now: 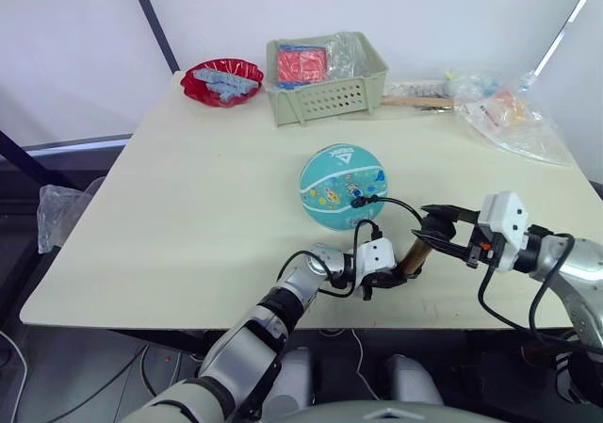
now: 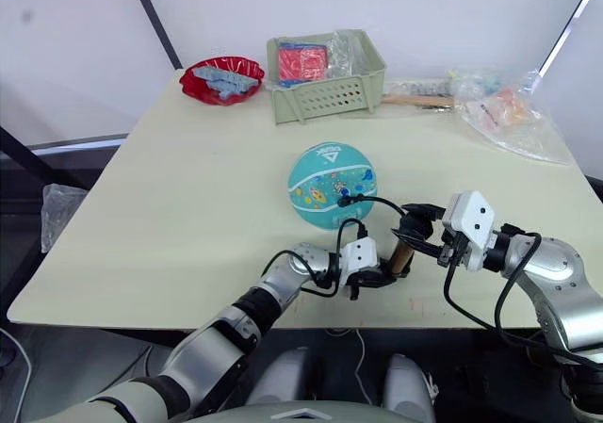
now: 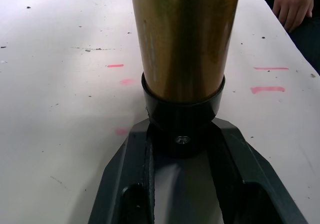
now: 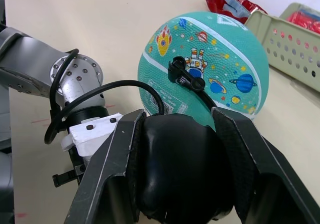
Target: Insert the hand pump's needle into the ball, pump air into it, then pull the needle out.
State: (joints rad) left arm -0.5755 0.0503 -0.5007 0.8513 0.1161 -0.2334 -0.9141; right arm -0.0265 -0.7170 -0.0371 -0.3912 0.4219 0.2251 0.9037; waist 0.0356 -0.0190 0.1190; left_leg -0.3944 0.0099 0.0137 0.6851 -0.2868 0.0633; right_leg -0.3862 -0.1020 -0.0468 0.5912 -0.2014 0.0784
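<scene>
From the left eye, the ball [image 1: 343,187] sits on the table [image 1: 188,197] just ahead of my arms, and the hand pump [image 1: 415,253] leans between my two grippers near the table's front edge, its black hose [image 1: 391,202] looping up to the ball's near side. My left gripper [image 1: 384,277] is at the pump's foot end, my right gripper [image 1: 443,230] at its handle end. The right eye gives the same layout; the hose ends at a black fitting pressed to the ball's skin, so I judge the needle [image 2: 345,200] to be already inserted — the metal tip itself I cannot see. Through the left wrist, my fingers [image 3: 125,184] close around the black collar at the base of the gold barrel [image 3: 182,34], holding it firmly just above the tabletop; a person's hand [image 3: 294,4] rests at the table's far edge. Through the right wrist, my fingers [image 4: 120,164] clamp the black T-handle [image 4: 177,169] on both sides, with the ball and fitting just beyond. So I take the step in hand to be the pumping. The next move calls for driving the handle straight along the barrel while my left keeps the foot steady — without tugging the hose enough to pull the needle loose.
</scene>
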